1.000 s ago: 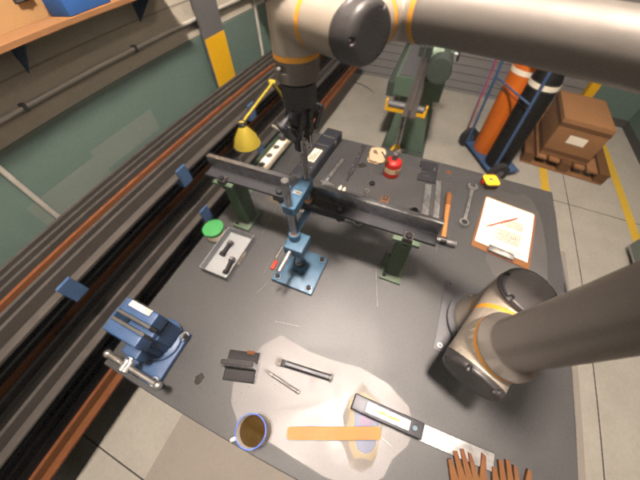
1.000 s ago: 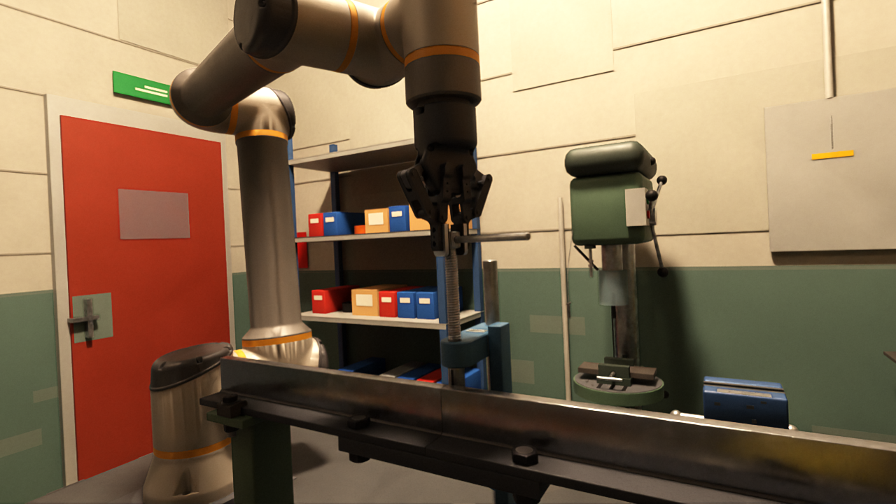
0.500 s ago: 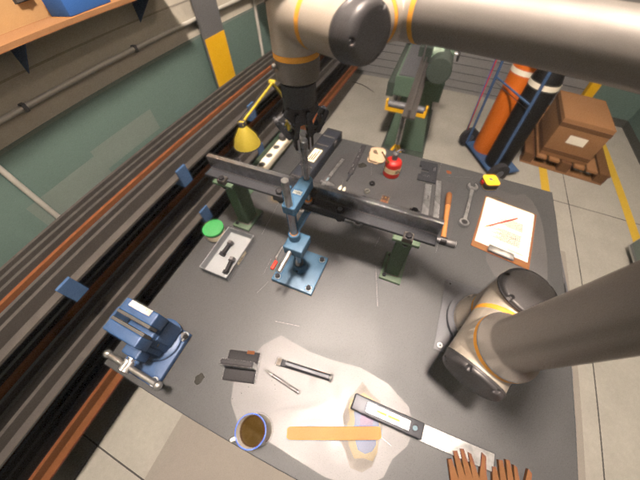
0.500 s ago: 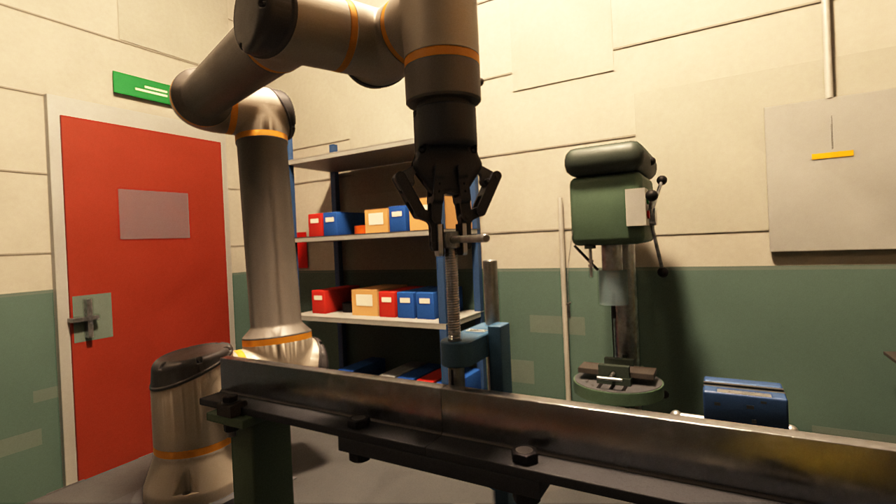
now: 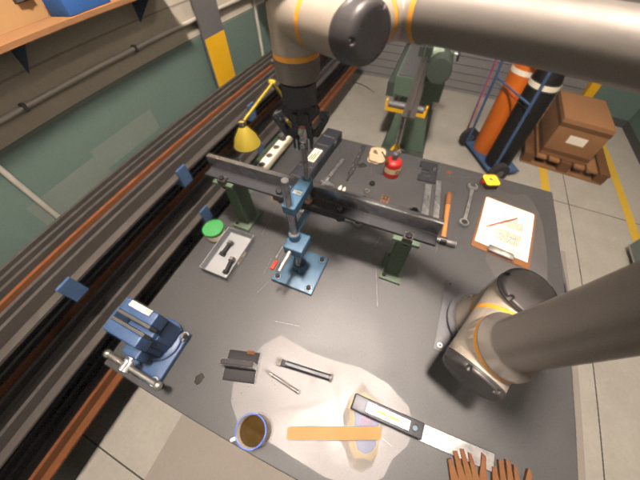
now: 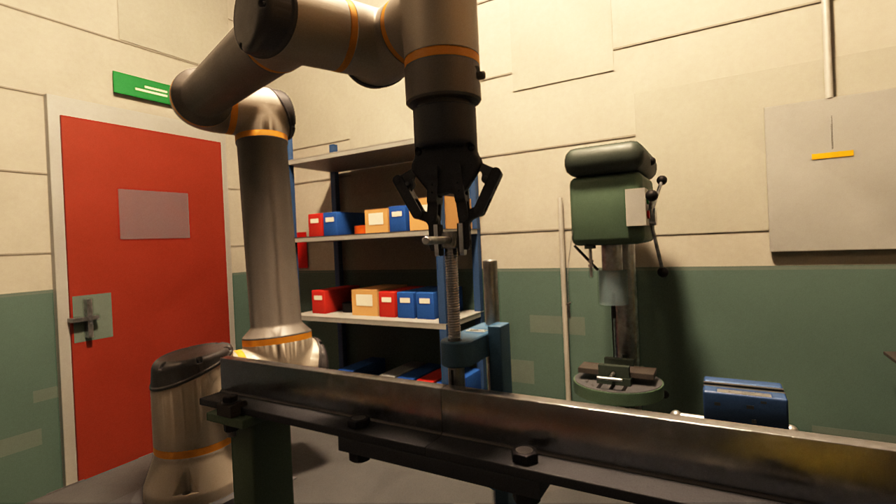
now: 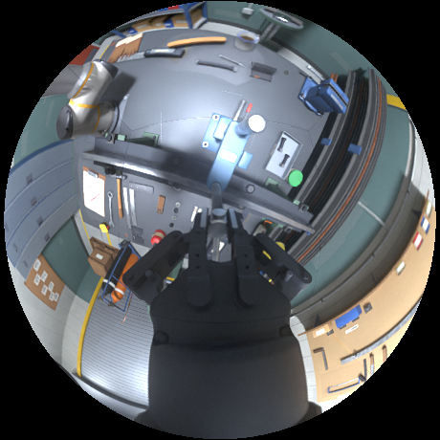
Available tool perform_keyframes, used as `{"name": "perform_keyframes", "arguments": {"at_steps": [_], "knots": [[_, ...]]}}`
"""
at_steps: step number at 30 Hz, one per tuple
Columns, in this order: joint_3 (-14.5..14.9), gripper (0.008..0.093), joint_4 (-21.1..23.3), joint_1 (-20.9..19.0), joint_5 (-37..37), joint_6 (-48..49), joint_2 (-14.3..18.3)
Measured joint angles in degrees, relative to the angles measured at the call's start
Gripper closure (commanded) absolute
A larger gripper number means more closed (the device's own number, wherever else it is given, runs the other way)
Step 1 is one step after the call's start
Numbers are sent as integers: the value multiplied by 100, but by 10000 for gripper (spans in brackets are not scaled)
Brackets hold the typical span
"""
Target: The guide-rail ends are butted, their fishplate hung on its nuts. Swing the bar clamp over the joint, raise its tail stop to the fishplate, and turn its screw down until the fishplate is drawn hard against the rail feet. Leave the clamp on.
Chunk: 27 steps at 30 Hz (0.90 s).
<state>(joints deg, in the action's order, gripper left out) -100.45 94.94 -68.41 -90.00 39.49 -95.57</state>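
Note:
My gripper [image 5: 301, 135] [image 6: 447, 236] [image 7: 219, 228] points straight down over the middle of the bench, above the rail joint. The head of the clamp screw [image 6: 452, 282] [image 5: 304, 160], with its thin tommy bar, is held in the closed fingers. The threaded screw runs down into the blue clamp arm [image 5: 298, 195] [image 6: 474, 348] [image 7: 228, 160], which reaches over the dark steel guide rails [image 5: 331, 200] [image 6: 532, 426]. The arm rides a vertical steel bar on a blue base plate [image 5: 300, 270]. The fishplate [image 6: 438, 448] hangs under the rails on its nuts. The tail stop [image 5: 298, 245] sits low on the bar.
Behind the rails stand a yellow lamp [image 5: 247, 137], a red canister [image 5: 392, 166] and a tool mat. Green stands [image 5: 396, 254] carry the rails. A parts tray [image 5: 226, 252], a blue vise [image 5: 143, 341], a mug [image 5: 252, 431] and a clipboard [image 5: 504, 231] lie on the bench.

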Motion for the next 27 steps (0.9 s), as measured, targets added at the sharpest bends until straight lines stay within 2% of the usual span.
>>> {"name": "perform_keyframes", "arguments": {"at_steps": [27], "knots": [[0, 934, 0, 0, 0, -4863, 0]]}}
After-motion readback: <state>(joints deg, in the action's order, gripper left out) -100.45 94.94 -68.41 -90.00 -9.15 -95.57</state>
